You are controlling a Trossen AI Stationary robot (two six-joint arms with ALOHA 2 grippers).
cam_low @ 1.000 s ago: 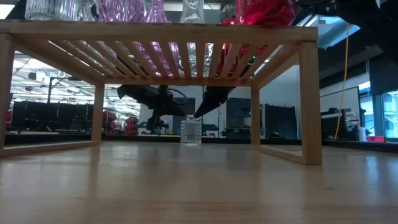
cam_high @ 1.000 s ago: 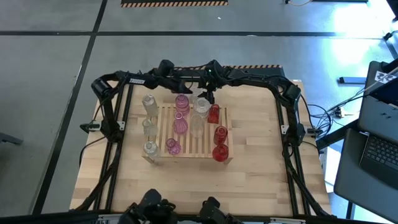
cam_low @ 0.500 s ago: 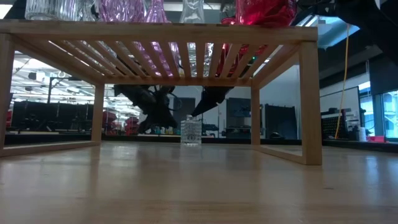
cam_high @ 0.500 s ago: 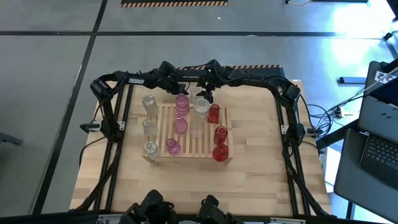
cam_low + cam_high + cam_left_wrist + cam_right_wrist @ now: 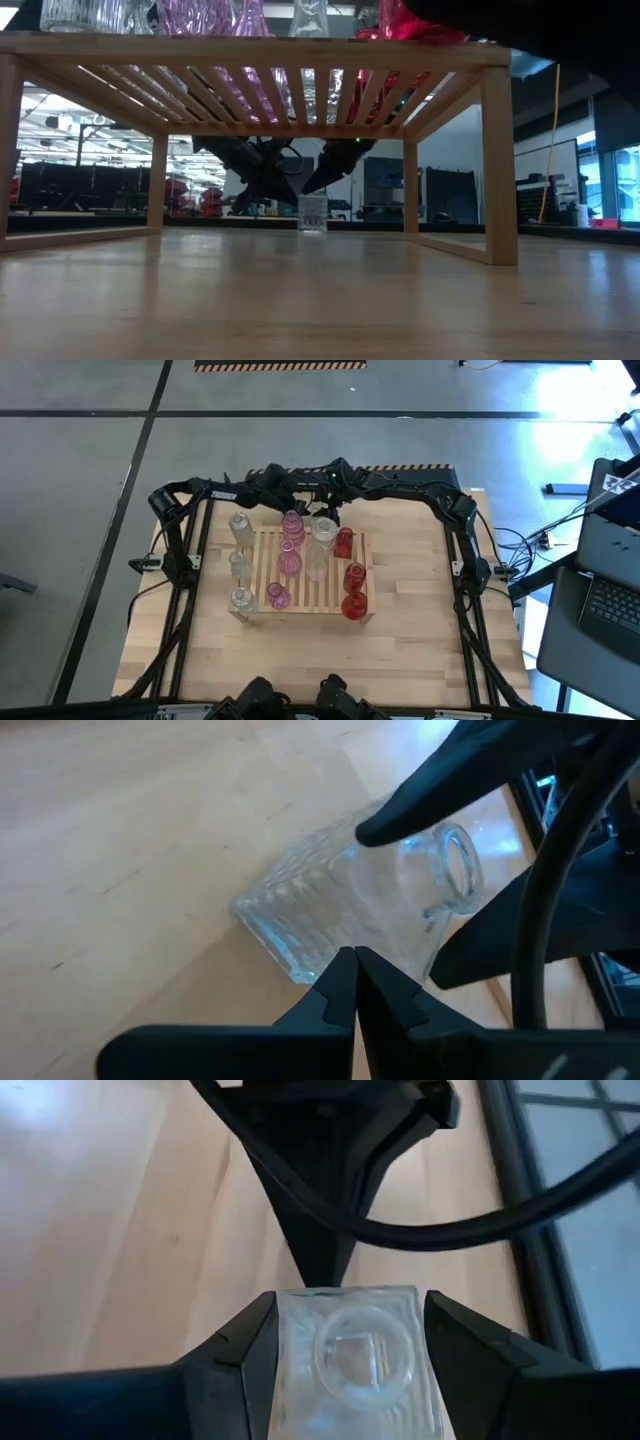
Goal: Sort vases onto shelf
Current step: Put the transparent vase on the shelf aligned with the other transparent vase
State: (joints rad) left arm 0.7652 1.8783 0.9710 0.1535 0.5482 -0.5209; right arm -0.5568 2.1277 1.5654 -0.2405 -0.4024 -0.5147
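A small clear square vase (image 5: 340,905) stands on its base on the plank table behind the shelf's far edge; under the shelf it shows as the clear vase (image 5: 312,213). My right gripper (image 5: 350,1342) is part open around it. My left gripper (image 5: 355,960) is shut, with its tips at the vase's lower wall. From above, the left gripper (image 5: 306,500) and the right gripper (image 5: 328,508) meet over the vase and hide it. The wooden slatted shelf (image 5: 262,565) carries pink vases (image 5: 291,526), red vases (image 5: 353,576) and clear vases (image 5: 240,528), all upright. My left gripper presses the tips of its shut fingers (image 5: 340,982) against the vase's lower wall (image 5: 305,955), near a bottom corner. It comes slanting down from the table's left. My right gripper has its two part-open fingers on either side of the vase, high up by the shoulder. The fingers slant down from the table's far right. The vase stands upright with its base on the table.
The shelf's far edge (image 5: 310,532) lies close on the near side of the vase, and the table's far edge (image 5: 400,468) close behind both arms. Bare planks (image 5: 420,590) lie to the right of the shelf. A laptop (image 5: 605,600) sits beyond the table's right edge.
My left gripper has come down a little at the clear vase and has rolled about its own pointing line while staying shut. My right gripper has stayed around the vase.
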